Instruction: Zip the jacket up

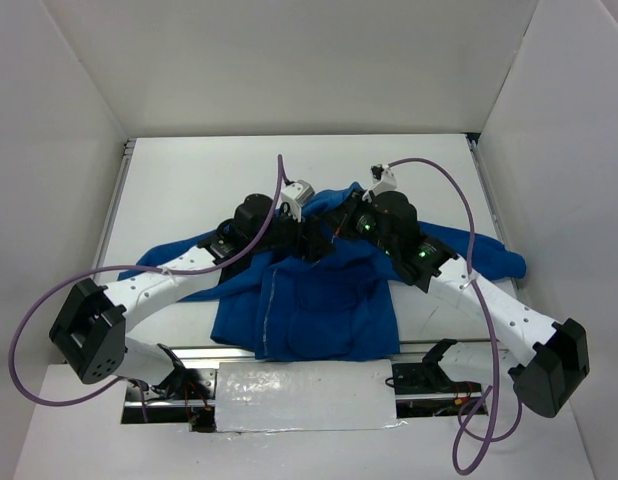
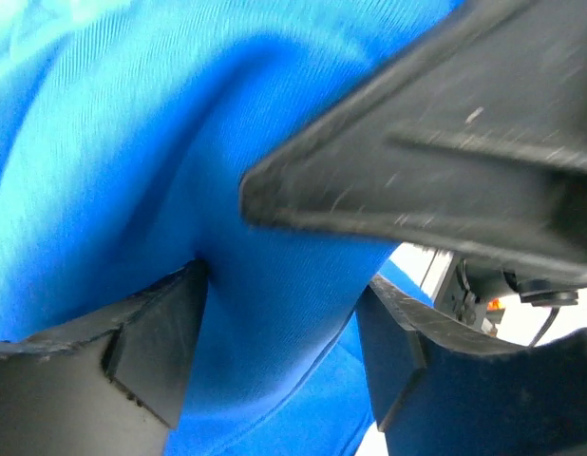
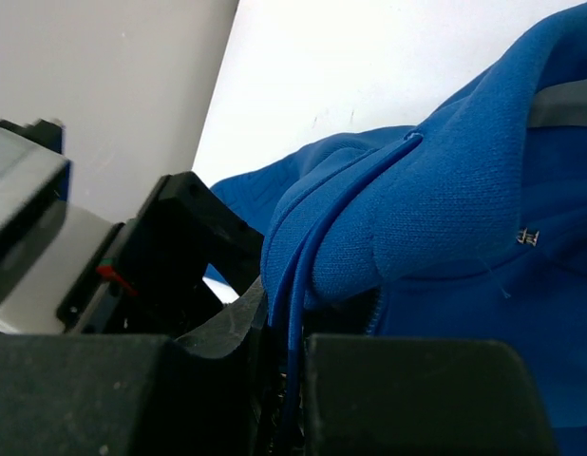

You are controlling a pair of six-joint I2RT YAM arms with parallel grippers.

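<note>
1. The jacket lies spread across the middle of the bench: hem at the near edge, sleeves out left and right, collar end at the far side.
2. Both arms reach in over the collar end.
3. Left end effector: fingers partway apart, with a thick fold of blue fabric filling the gap from side to side. I read it as still closing on the jacket.
4. Right end effector: fingers nearly together, pinching a thin blue fabric edge. The collar bulk sits just above it.
5. The two end effectors are just beside each other.
</note>
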